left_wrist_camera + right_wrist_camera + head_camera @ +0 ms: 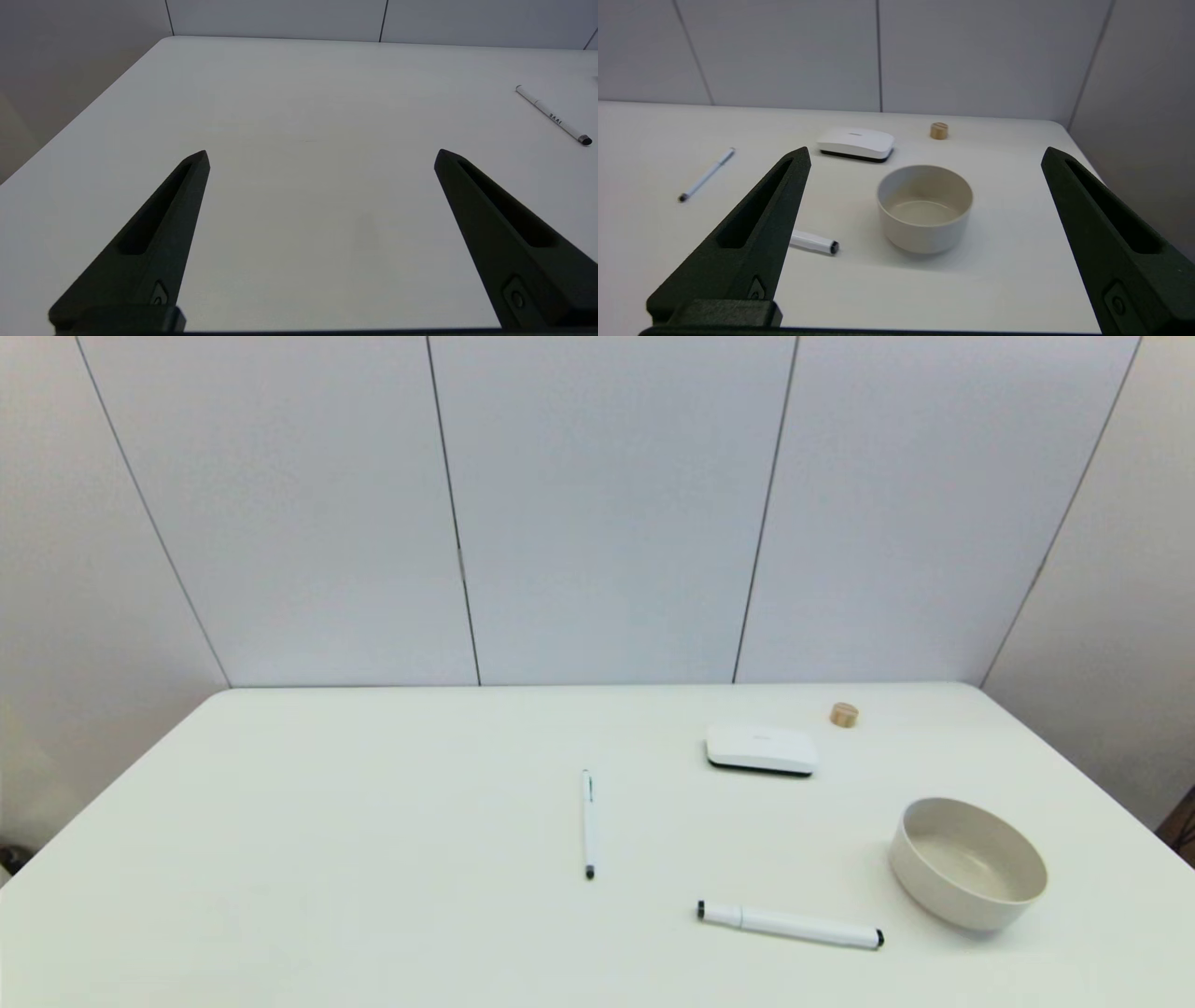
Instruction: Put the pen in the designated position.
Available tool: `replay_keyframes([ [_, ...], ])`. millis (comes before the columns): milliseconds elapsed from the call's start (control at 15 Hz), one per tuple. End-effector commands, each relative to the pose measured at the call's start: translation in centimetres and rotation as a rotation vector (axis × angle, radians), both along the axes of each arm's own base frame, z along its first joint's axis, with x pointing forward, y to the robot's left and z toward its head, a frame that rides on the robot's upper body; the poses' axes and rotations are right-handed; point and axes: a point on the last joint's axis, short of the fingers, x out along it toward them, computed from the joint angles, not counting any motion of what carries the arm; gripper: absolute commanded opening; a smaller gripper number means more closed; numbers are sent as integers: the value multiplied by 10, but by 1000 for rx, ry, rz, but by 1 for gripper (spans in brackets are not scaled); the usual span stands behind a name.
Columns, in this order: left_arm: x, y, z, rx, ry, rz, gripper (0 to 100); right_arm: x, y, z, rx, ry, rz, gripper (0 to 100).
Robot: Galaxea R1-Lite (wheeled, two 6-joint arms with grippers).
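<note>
We hold our left gripper (322, 154) and right gripper (924, 151) spread wide above the table (373, 859), while the pen (588, 823) lies mid-table, left of the marker (790, 925) and bowl (968, 863)

The table (373, 859) is being lit evenly and brightly in the head view, soft shadows being cast under the bowl (967, 863). The left wrist view is being rendered pretty dim and grey. Wall seams are being bowed toward the edges.

Left gripper (321, 156) and right gripper (924, 154) jaws spread wide.
</note>
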Motion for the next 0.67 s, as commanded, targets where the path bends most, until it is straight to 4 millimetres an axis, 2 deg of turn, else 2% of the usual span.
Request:
replay_keyframes([
  [67, 0, 0, 0, 0, 1, 2, 100, 34, 7, 38, -5, 96, 127, 100],
  [200, 0, 0, 0, 0, -1, 2, 100, 48, 14, 56, -16, 107, 282, 100],
  [467, 0, 0, 0, 0, 1, 0, 100, 67, 30, 77, -17, 143, 476, 100],
  [667, 0, 0, 0, 0, 1, 0, 100, 90, 56, 88, -9, 220, 625, 100],
])
